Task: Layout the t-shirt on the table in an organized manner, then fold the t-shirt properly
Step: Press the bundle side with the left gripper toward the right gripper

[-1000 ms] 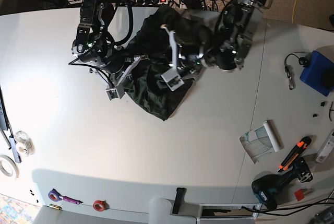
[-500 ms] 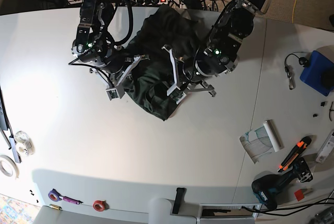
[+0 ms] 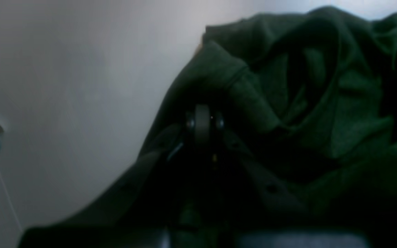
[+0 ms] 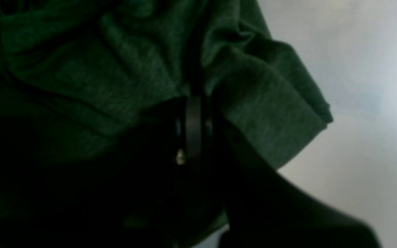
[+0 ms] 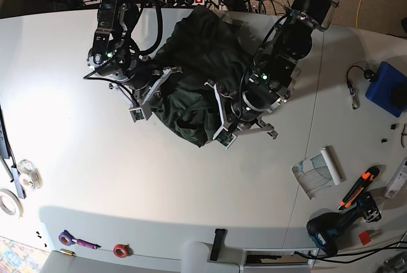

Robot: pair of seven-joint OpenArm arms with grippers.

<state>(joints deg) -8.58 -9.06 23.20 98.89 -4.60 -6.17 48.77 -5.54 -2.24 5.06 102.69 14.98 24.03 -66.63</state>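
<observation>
Left jaws farther down t-shirt [image 5: 197, 63]

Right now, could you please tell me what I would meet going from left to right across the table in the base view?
Tape rolls → purple tool → red ring → t-shirt → rolled paper → blue box.

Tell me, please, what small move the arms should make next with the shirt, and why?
Probably draw the left gripper and the right gripper apart, low over the table, to stretch the cloth. The shirt lies bunched in a heap between them, and both grippers seem shut on its edge folds, so spreading comes before any fold.
</observation>
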